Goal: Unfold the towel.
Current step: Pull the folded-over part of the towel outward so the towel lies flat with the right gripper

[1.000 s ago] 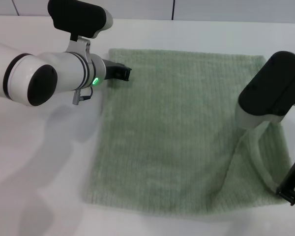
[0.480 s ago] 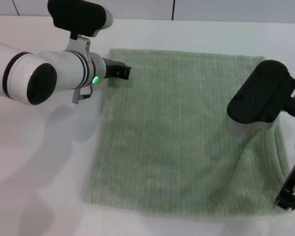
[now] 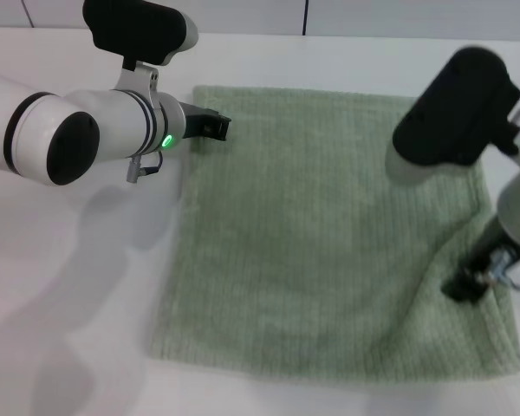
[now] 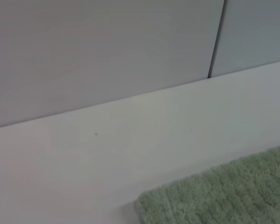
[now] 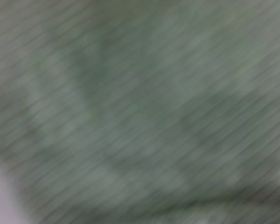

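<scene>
1. Head view — towel (image 3: 329, 234): pale sage-green ribbed terry cloth, spread open as a rough rectangle on the white table (image 3: 78, 329). Far edge runs straight near the back of the table; near edge lies close to the front. The surface is mostly flat, with one raised crease running diagonally across the near right part toward the right gripper.

2. Head view — left gripper (image 3: 215, 127): dark tip at the towel's far left corner, resting on or just over the hem; the white arm reaches in from the left with a green light lit on the wrist. How far the jaws stand apart cannot be told, nor whether they hold the cloth.

3. Head view — right gripper (image 3: 464, 284): dark tip low over the towel's near right part, at the end of the crease, touching or just above the cloth. The black wrist housing sits above the towel's far right corner and hides it. Jaw opening cannot be told — hold on the cloth likewise uncertain.

4. Left wrist view — a rounded towel corner (image 4: 214, 198) lies on the white table (image 4: 107, 154), with a grey panelled wall (image 4: 102, 51) behind. No fingers show.

5. Right wrist view — green ribbed towel (image 5: 144, 116) fills nearly all of the picture, blurred, with soft folds; a sliver of white table (image 5: 0, 200) shows at one corner. No fingers show.
</scene>
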You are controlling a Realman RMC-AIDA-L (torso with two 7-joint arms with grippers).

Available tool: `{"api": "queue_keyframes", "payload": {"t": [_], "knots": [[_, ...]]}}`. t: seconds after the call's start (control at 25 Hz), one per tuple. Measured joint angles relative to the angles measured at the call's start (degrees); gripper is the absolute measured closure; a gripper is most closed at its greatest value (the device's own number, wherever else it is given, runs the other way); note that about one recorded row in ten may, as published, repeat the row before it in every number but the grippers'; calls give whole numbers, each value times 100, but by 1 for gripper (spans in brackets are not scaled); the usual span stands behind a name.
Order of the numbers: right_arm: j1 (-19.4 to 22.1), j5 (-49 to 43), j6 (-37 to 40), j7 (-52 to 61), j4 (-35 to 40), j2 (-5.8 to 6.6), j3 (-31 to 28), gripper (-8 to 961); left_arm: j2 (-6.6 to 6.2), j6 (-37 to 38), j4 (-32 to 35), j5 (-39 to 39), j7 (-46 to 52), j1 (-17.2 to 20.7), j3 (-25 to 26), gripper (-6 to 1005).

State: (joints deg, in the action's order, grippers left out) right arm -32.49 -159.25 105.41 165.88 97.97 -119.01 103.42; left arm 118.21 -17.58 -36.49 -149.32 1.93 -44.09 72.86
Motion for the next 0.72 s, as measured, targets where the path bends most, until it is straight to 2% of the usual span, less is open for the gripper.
{"api": "queue_keyframes", "payload": {"t": [0.2,0.4,0.56,0.72], "knots": [[48,-254,-951,-307,-479,1,-62,612,0,0,1,0,0,10,0,995],[-45,-232,-1568,-593,-1113,-9,-36,612,0,4,2,0,0,33,8,995],[-237,-226,-1605,-636,-1562,-16,9,612,0,8,2,0,0,39,21,995],[-370,-218,-1212,-638,-1770,-24,22,612,-2,7,2,0,-23,41,91,995]]}}
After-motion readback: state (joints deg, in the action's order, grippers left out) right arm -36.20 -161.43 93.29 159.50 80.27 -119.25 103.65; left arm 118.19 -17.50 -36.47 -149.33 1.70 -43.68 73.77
